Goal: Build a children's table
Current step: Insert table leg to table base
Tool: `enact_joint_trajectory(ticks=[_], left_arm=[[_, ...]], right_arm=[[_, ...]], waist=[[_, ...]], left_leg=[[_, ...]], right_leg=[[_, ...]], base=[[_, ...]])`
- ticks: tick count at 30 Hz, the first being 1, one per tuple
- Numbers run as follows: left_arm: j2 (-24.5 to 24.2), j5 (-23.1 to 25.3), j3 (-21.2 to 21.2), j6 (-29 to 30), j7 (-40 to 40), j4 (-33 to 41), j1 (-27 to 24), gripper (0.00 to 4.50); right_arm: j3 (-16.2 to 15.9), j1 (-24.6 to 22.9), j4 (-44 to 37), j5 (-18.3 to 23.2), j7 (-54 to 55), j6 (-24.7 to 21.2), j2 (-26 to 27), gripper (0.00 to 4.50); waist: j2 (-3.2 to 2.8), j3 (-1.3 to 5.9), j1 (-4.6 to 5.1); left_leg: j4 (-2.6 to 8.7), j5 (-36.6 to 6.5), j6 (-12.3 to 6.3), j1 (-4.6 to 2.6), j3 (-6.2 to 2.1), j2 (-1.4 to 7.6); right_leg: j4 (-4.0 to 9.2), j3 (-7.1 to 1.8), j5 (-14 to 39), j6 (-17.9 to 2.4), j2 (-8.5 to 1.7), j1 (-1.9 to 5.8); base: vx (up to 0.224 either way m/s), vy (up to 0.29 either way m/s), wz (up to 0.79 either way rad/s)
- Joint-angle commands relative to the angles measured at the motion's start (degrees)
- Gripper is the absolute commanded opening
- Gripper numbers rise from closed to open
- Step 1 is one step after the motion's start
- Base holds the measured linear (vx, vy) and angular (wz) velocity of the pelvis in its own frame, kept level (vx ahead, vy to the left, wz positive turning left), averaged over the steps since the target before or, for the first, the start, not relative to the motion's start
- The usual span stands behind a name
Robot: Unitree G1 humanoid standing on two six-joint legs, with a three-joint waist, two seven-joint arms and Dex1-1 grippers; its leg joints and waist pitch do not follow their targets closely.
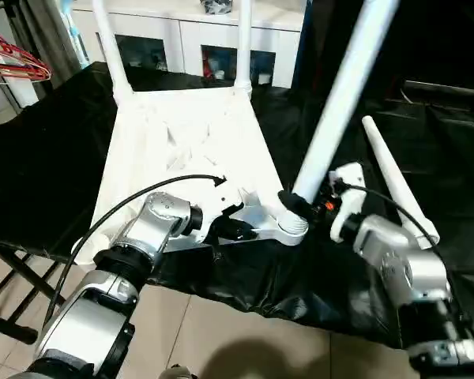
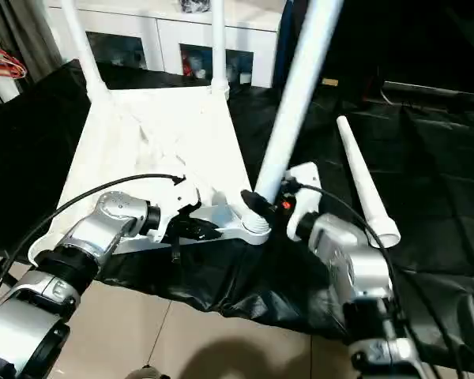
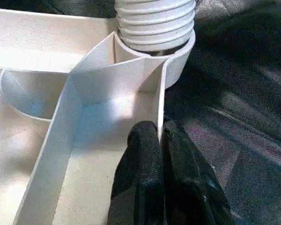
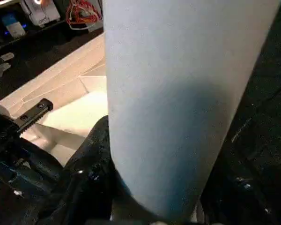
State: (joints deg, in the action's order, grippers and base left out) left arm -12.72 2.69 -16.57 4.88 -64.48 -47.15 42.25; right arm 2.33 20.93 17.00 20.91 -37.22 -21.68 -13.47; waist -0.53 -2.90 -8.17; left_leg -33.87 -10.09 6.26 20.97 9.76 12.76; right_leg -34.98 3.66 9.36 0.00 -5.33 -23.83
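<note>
- The top (image 1: pixel 186 150) lies upside down, ribbed underside up, on a black sheet (image 1: pixel 426 150) over the work surface.
- Two legs stand at its far corners: a far left leg (image 1: pixel 110 47) and a far right leg (image 1: pixel 243 43), both cut off by the upper edge.
- A third leg (image 1: pixel 340 95) rises tilted to the right from the near right socket (image 1: pixel 292 229); its upper end is cut off too.
- The right gripper (image 1: pixel 296 201) holds this leg just above the socket, its black fingers (image 4: pixel 91 164) clamped about halfway open on either side of the shaft.
- In the right wrist view the leg hides most of that grip; the far finger is hard to make out.
- The left gripper (image 3: pixel 161 136) is at the near edge of the top, left of that socket. Its fingers (image 3: pixel 140 154) are pinched nearly shut on a thin upright rib (image 3: pixel 161 98) of the top, one on each side.
- The leg's ridged base (image 3: pixel 154 23) sits in the socket just beyond the left gripper.
- A fourth leg (image 1: pixel 395 178) lies loose on the sheet to the right, thin tip pointing far; its wide near end is partly hidden behind the right forearm.
- A white cabinet (image 1: pixel 197 39) stands beyond the top; what is behind its glass cannot be told.
</note>
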Motion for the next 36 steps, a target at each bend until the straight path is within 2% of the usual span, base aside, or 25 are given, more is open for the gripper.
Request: enact_joint_trajectory(ticks=[1, 3, 4, 6, 7, 10, 11, 14, 17, 18, 20, 21, 24, 25, 28, 30, 34, 36], left_arm=[[1.0, -2.9, 3.1, -0.1, 1.4, 0.0, -0.1, 0.0], [1.1, -2.8, 3.2, -0.2, 1.7, -0.3, 0.1, 0.0], [1.2, -2.8, 3.3, -0.2, 2.0, -0.5, 0.3, 0.0], [1.2, -2.8, 3.4, -0.3, 2.2, -0.6, 0.4, 0.0], [1.3, -2.7, 3.5, -0.4, 2.6, -1.0, 0.7, 0.0], [1.3, -2.7, 3.6, -0.6, 2.9, -1.4, 0.9, 0.0], [1.3, -2.6, 3.7, -0.7, 3.1, -1.6, 1.0, 0.0], [1.3, -2.6, 3.7, -0.8, 3.2, -1.9, 1.3, 0.0], [1.2, -2.3, 3.5, -1.1, 3.1, -2.1, 1.3, 0.0], [1.2, -2.3, 3.5, -1.1, 3.1, -2.1, 1.3, 0.0], [1.0, -2.1, 3.3, -1.2, 3.0, -2.1, 1.2, 0.0], [1.0, -2.1, 3.3, -1.3, 3.0, -2.1, 1.2, 0.0], [0.8, -2.0, 3.2, -1.4, 2.8, -2.2, 1.2, 0.0], [0.7, -2.0, 3.2, -1.4, 2.8, -2.2, 1.2, 0.0], [0.6, -2.0, 3.2, -1.5, 2.6, -2.2, 1.2, 0.0], [0.3, -1.9, 2.9, -1.4, 1.8, -2.1, 1.2, 0.0], [-0.4, -2.1, 2.2, -1.5, -0.7, -1.2, 1.0, 0.0], [-1.0, -2.2, 1.6, -1.8, -3.3, -0.5, 0.9, 0.0]], right_arm=[[0.2, -3.3, 3.8, -1.2, 1.8, -1.1, 0.0, 1.91], [0.7, -4.2, 4.0, -0.9, 2.0, -0.1, 0.6, 1.91], [1.0, -4.8, 4.2, -0.8, 2.3, 0.9, 0.9, 1.91], [1.3, -5.4, 4.3, -0.7, 2.4, 1.7, 1.2, 1.91], [1.2, -6.0, 4.0, -1.0, 2.5, 2.5, 1.3, 1.91], [1.2, -6.6, 3.5, -1.2, 2.5, 3.2, 1.4, 1.91], [0.9, -7.3, 2.8, -1.5, 2.4, 3.8, 1.5, 1.91], [-0.9, -8.2, 1.1, -3.3, 2.3, 4.4, 0.9, 1.91], [-4.7, -7.7, 0.5, -7.0, 1.9, 4.9, -1.0, 1.91], [-4.7, -7.7, 0.5, -7.0, 1.9, 4.9, -1.0, 1.91], [-7.1, -7.1, 0.2, -8.9, 1.3, 4.4, -2.2, 1.91], [-8.0, -6.9, 0.0, -9.6, 0.8, 4.4, -2.7, 1.91], [-9.8, -6.6, -0.3, -10.5, -0.7, 4.1, -3.8, 1.91], [-10.3, -6.4, -0.4, -10.6, -1.3, 4.0, -4.1, 1.91], [-10.9, -6.1, -0.4, -10.9, -2.2, 3.6, -4.5, 1.91], [-12.3, -4.9, 0.9, -11.5, -4.3, 3.7, -5.5, 1.91], [-13.4, -3.5, 2.5, -11.6, -7.0, 4.0, -6.5, 1.91], [-13.9, -2.7, 3.9, -11.6, -9.7, 4.6, -7.1, 1.91]], waist=[[0.38, 4.01, -0.09], [0.39, 3.91, -0.07], [0.16, 3.94, -0.11], [0.35, 3.9, -0.02], [0.18, 3.83, -0.01], [0.28, 3.82, -0.04], [0.11, 3.82, -0.07], [0.1, 3.89, -0.07], [-0.03, 3.85, -0.01], [-0.01, 3.78, 0.05], [0.06, 3.73, 0.05], [0.43, 3.66, 0.12], [0.31, 3.68, 0.07], [0.7, 3.66, 0.16], [0.49, 3.65, 0.13], [0.74, 3.62, 0.18], [0.7, 3.69, 0.25], [0.76, 3.76, 0.28]], left_leg=[[4.17, -11.9, -1.32, -0.14, 0.38, -0.21], [4.3, -12.8, -1.26, -0.2, 0.37, -0.21], [4.33, -13.1, -1.17, -0.23, 0.33, -0.21], [4.41, -13.7, -1.16, -0.15, 0.32, -0.21], [4.41, -14.0, -1.19, -0.2, 0.32, -0.25], [4.46, -14.4, -1.32, -0.21, 0.33, -0.29], [4.51, -14.2, -1.34, -0.16, 0.31, -0.28], [4.55, -13.8, -1.41, -0.12, 0.28, -0.27], [4.61, -14.1, -1.12, -0.16, 0.27, -0.26], [4.65, -14.3, -1.08, -0.14, 0.27, -0.29], [4.7, -15.1, -1.04, -0.17, 0.26, -0.31], [4.73, -15.2, -1.09, -0.13, 0.31, -0.35], [4.79, -15.3, -1.25, -0.1, 0.2, -0.33], [4.8, -15.4, -1.4, -0.12, 0.25, -0.32], [4.84, -15.6, -1.46, -0.17, 0.2, -0.28], [4.85, -15.5, -1.57, -0.12, 0.22, -0.28], [4.85, -15.0, -1.74, -0.05, 0.21, -0.22], [4.81, -14.5, -1.85, -0.07, 0.25, -0.19]], right_leg=[[4.04, -1.81, 13.1, -10.8, -2.52, 3.42], [4.27, -1.77, 14.5, -10.5, -2.54, 3.35], [4.3, -1.77, 15.0, -10.4, -2.57, 3.36], [4.46, -1.75, 16.1, -10.0, -2.57, 3.4], [4.61, -1.75, 17.0, -9.7, -2.58, 3.28], [4.88, -1.76, 19.2, -8.9, -2.59, 3.26], [4.91, -1.78, 19.2, -8.7, -2.55, 3.22], [4.85, -1.77, 18.7, -8.6, -2.52, 3.24], [4.88, -1.76, 18.6, -8.4, -2.41, 3.17], [4.93, -1.75, 18.9, -8.3, -2.4, 3.19], [5.07, -1.75, 20.5, -7.9, -2.45, 3.17], [5.24, -1.76, 21.4, -7.4, -2.41, 3.17], [5.36, -1.79, 22.5, -6.7, -2.51, 3.16], [5.43, -1.79, 22.8, -6.5, -2.47, 3.11], [5.45, -1.78, 23.3, -6.4, -2.55, 3.01], [5.53, -1.76, 23.9, -6.3, -2.54, 3.0], [5.33, -1.78, 22.7, -6.7, -2.51, 3.06], [5.08, -1.81, 20.4, -7.6, -2.47, 3.11]], base=[[0.0, 0.0, 0.0], [0.0, 0.0, 0.0], [0.0, 0.0, 0.0], [0.0, 0.0, 0.0], [0.0, 0.0, 0.0], [0.0, 0.0, 0.0], [0.0, 0.0, 0.0], [0.0, 0.0, 0.0], [0.0, 0.0, 0.0], [0.0, 0.0, 0.0], [0.0, 0.0, 0.0], [0.0, 0.0, 0.0], [0.0, 0.0, 0.0], [0.0, 0.0, 0.0], [0.0, 0.0, 0.0], [0.0, 0.0, 0.0], [0.0, 0.0, 0.0], [0.0, 0.0, 0.0]])
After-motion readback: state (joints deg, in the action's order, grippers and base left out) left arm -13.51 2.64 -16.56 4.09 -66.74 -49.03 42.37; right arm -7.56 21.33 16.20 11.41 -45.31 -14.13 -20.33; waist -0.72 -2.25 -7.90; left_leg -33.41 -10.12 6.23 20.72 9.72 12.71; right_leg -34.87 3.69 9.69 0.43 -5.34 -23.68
